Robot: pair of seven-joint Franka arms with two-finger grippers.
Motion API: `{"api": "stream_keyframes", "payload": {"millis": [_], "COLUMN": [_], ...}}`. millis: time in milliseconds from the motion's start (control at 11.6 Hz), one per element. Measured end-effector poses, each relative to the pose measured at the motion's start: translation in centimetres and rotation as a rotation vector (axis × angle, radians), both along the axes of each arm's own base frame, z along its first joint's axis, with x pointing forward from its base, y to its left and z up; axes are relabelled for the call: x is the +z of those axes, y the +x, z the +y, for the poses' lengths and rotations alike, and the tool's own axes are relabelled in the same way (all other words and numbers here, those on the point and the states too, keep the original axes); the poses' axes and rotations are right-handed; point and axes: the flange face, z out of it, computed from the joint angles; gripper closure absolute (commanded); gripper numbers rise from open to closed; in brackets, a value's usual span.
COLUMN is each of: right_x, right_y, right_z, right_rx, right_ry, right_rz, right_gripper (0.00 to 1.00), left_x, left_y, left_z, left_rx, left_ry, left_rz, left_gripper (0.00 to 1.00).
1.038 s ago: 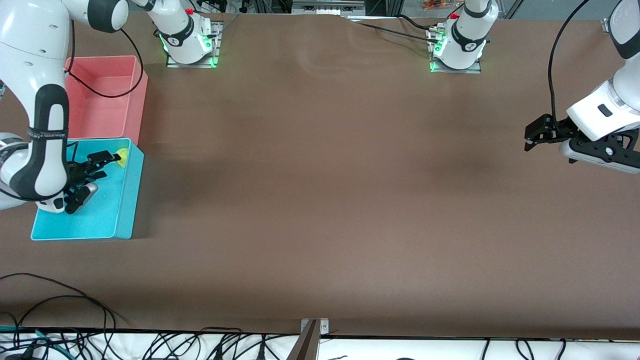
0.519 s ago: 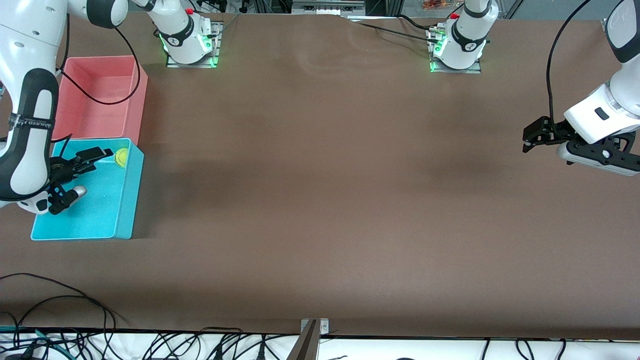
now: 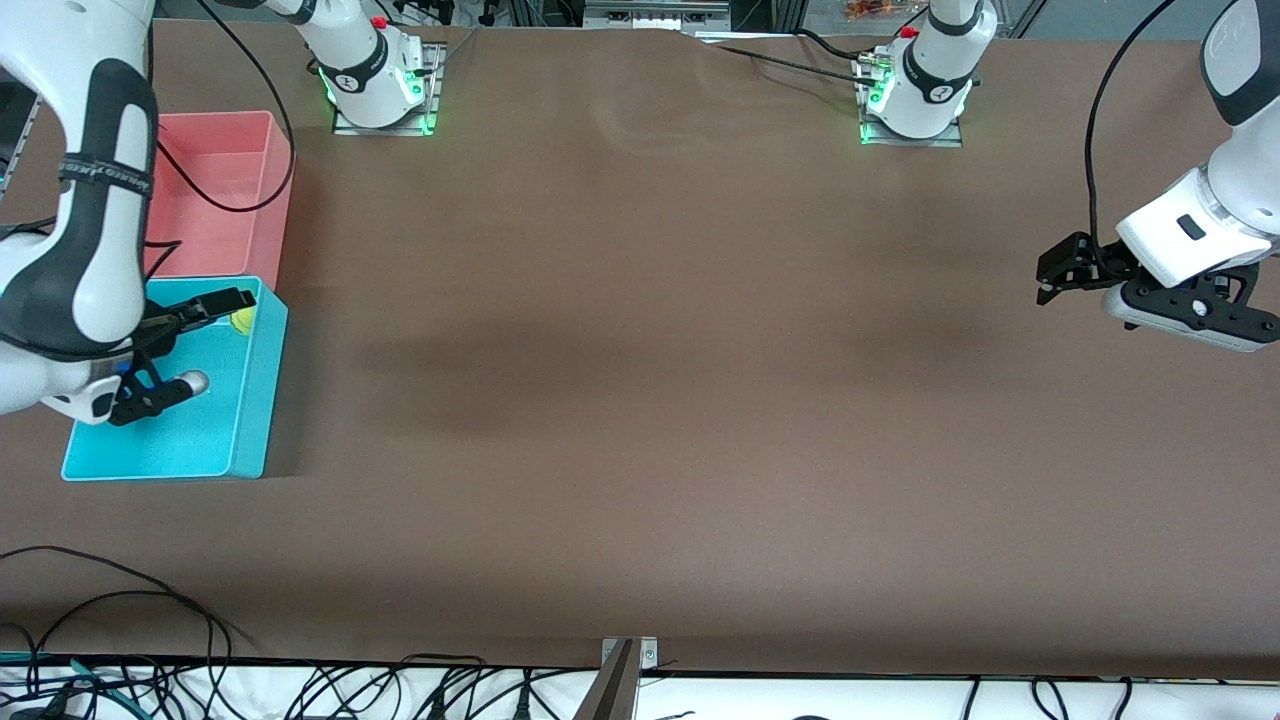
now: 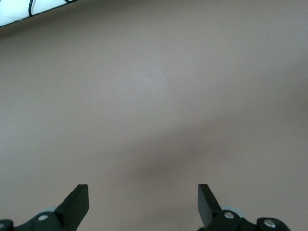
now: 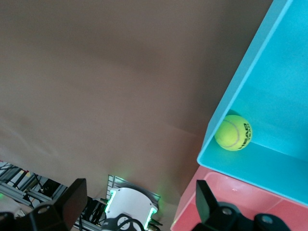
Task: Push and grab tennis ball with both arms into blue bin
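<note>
Tennis ball (image 3: pixel 242 320) (yellow-green, with dark lettering in the right wrist view (image 5: pixel 233 133)) lies on the floor of the blue bin (image 3: pixel 215 440), in the corner next to the pink bin (image 3: pixel 220 210) and against the wall that faces the middle of the surface (image 3: pixel 640 400). Nothing grips it.

The right end effector (image 3: pixel 205 305) hangs over the blue bin well above the ball, its fingers spread apart with nothing between them; from the front view one finger seems to overlap the ball's edge, though contact cannot be judged there. The pink bin touches the blue bin on the side farther from the front camera.

The left end effector (image 3: pixel 1062 270) waits in the air over the bare brown surface at the left arm's end, well apart from both bins; its fingers (image 4: pixel 77 206) are also spread apart and empty.
</note>
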Motion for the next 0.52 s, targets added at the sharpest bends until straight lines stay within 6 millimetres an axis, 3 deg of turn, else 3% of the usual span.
{"api": "stream_keyframes", "payload": {"millis": [173,519], "right_x": [0.0,1.1], "right_y": [0.2,0.5], "right_z": [2.9,6.5], "right_rx": [-0.050,-0.046], "right_ry": [-0.068,-0.246], "right_rz": [0.007,-0.038], "right_gripper": [0.00,0.00], "left_x": [0.0,0.1], "left_y": [0.0,0.0], "left_z": [0.1,0.2], "left_rx": [0.003,0.012], "left_ry": [0.000,0.000], "left_rz": [0.000,-0.001], "left_gripper": [0.00,0.00]}}
